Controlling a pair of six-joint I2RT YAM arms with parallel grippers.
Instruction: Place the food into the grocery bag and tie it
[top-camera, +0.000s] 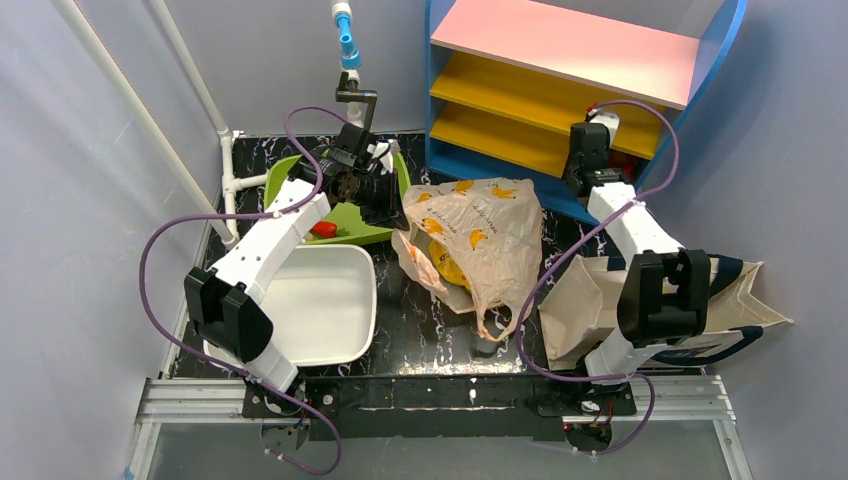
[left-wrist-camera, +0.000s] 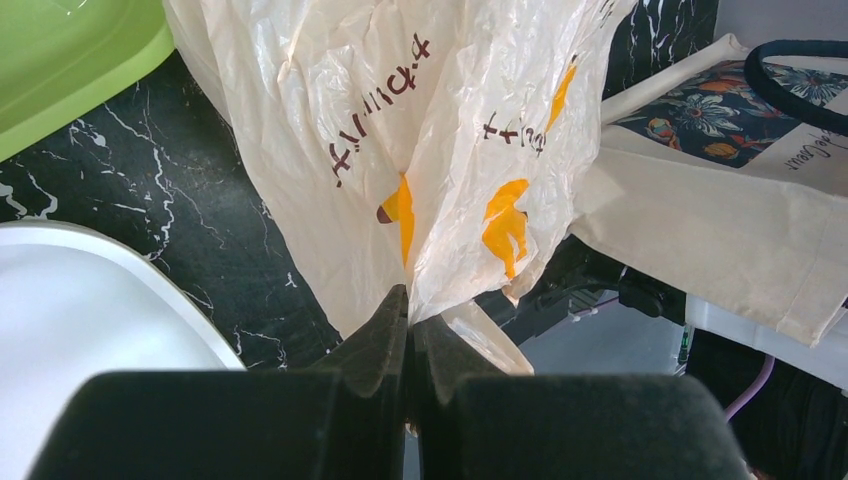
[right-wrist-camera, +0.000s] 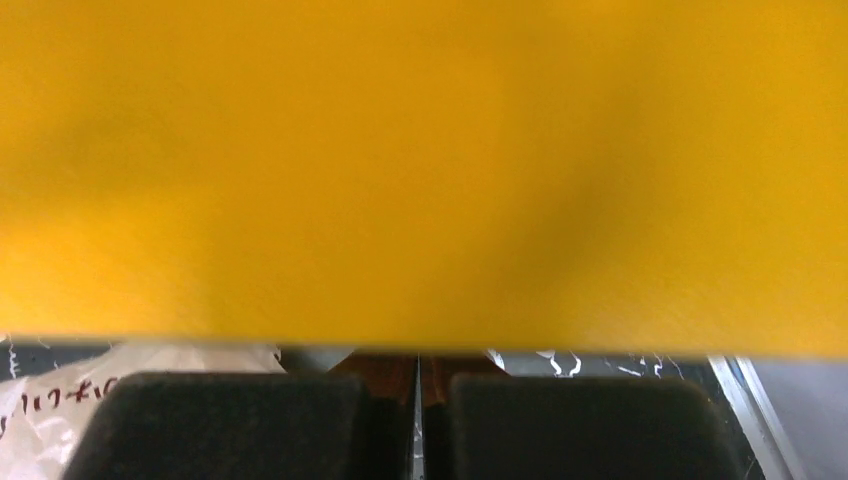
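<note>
Left wrist view: the left gripper (left-wrist-camera: 408, 312) has its jaws pressed together on a fold of the grocery bag (left-wrist-camera: 420, 130), with the thin film bunched at the fingertips.
Risk, film slipping: only a small pinch of slick plastic is caught. A hard pull toward the green tray (top-camera: 345, 218) would probably draw the film out or tear it at the pinch.
Risk, mouth sagging: the bag lies crumpled on the black marbled table (top-camera: 440, 330), between the tray and the canvas tote (top-camera: 580, 300). Held by one edge only, its opening may fall shut, and food dropped there would then land on the table.
Risk, at the shelf: the right gripper (right-wrist-camera: 417, 380) sits hard against a yellow shelf (right-wrist-camera: 400, 150) that fills its camera. Its jaws are together. A brown patch shows just past the tips, but I cannot tell whether anything is pinched. A careless lift could strike the board, and a round item could roll out of so narrow a grip.
Risk, wrong bag: the tote lies under the right elbow, so a release too far back would likely end there.
Food: a yellow packet (top-camera: 450, 268) seems to show through the bag. A red piece (top-camera: 323, 229) lies on the tray, outside the bag. Another red item shows on the shelf behind the right gripper.
Left arm pose: it reaches forward over the white tub (top-camera: 330, 300), with the wrist above the tray and the fingers at the bag's left edge.
Right arm pose: the elbow is raised over the tote, and the forearm stretches to the blue shelf unit (top-camera: 480, 163). The wrist is tucked into its lower shelf.
</note>
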